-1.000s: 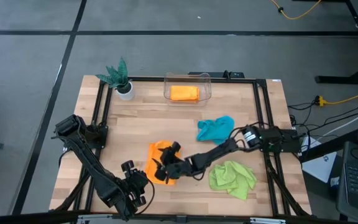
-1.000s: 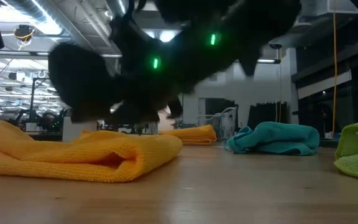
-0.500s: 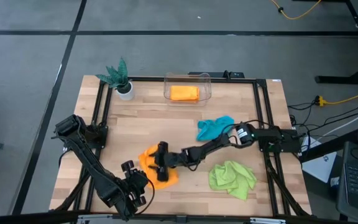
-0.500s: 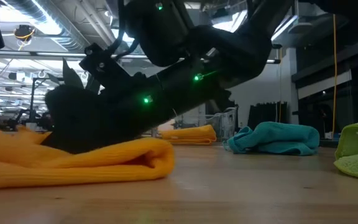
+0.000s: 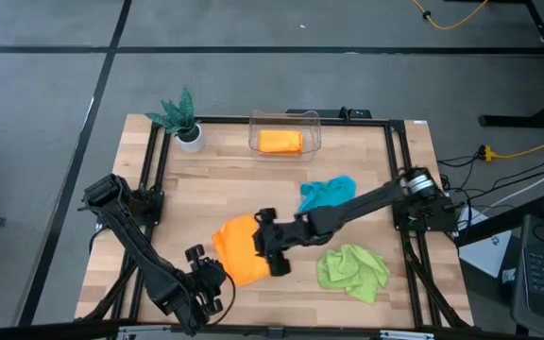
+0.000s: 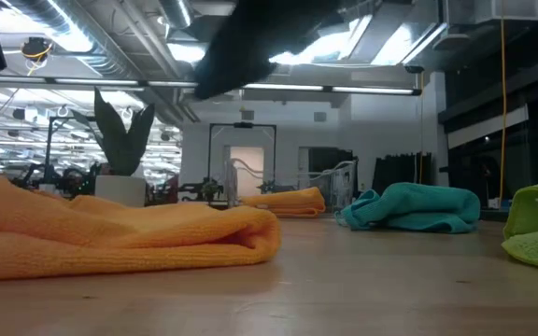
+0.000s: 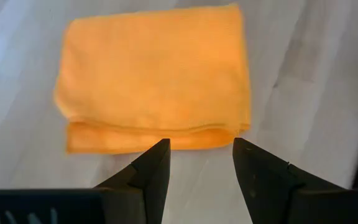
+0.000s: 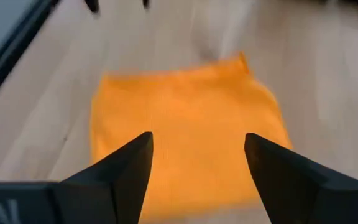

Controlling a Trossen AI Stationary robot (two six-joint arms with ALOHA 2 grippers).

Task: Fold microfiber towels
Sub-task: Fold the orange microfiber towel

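Observation:
A folded orange towel [image 5: 238, 251] lies flat on the table near the front, its folded edge [image 7: 160, 135] facing my left gripper. My right gripper [image 5: 266, 244] hovers open above the towel's right edge, and its wrist view shows the towel [image 8: 185, 130] below the open fingers. My left gripper [image 5: 213, 272] waits open just short of the towel's near left edge. A teal towel [image 5: 327, 195] and a lime green towel [image 5: 352, 267] lie crumpled to the right. A second orange towel [image 5: 280, 142] rests in a clear bin at the back.
A clear bin [image 5: 285, 118] stands at the far edge. A green plant in a white pot [image 5: 183, 121] sits at the far left corner. A black frame rail [image 5: 155, 165] runs along the table's sides. Bare wood [image 5: 234, 184] lies between the folded towel and the bin.
My right gripper was down on the orange towel, swept toward the table's left over it, then rose clear and drew back toward the right, rolling its wrist. The towel, bunched before, now lies as a flat folded rectangle.

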